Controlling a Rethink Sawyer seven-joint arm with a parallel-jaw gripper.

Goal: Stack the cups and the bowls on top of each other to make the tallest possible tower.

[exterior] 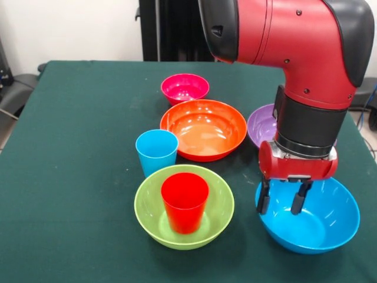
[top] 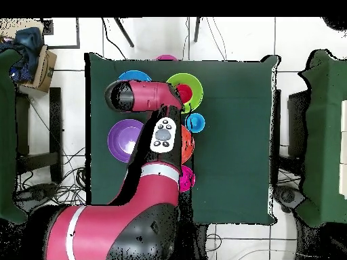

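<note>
The dark green table [exterior: 76, 147] has lots of bare cloth on its 9 o'clock half in the front view. All the shiny plastic things sit in the middle and over toward 3 o'clock.

The big blue round plastic bowl [exterior: 321, 227] sits near the table's close edge at about 4 o'clock, w/ little room past it. The red & black arm [exterior: 300, 53] comes down from 12 o'clock, right over that side.

Count: 5 bowls, 2 cups.
- Small hot pink bowl [exterior: 184, 87], farthest back, at 12 o'clock from the big orange bowl [exterior: 203, 128]. They sit just beside each other.
- Purple bowl [exterior: 262, 125], at 3 o'clock from the orange one, partly hidden behind the arm.
- Lime green bowl [exterior: 184, 206], near the front.
- Light blue cup [exterior: 156, 152], upright, by the green bowl's 11 o'clock rim & close to the orange bowl.
- Red cup [exterior: 185, 201], upright.

What's inside: the red cup stands in the middle of the green bowl. The other 4 bowls & both cups look empty. No taller tower is up; that cup in a bowl is the only stack.

The gripper [exterior: 283, 201] hangs over the blue bowl's 9 o'clock rim. Its two black fingers [exterior: 263, 199] are apart, w/ nothing between them.

In the overhead view the arm covers parts of some bowls.
</note>
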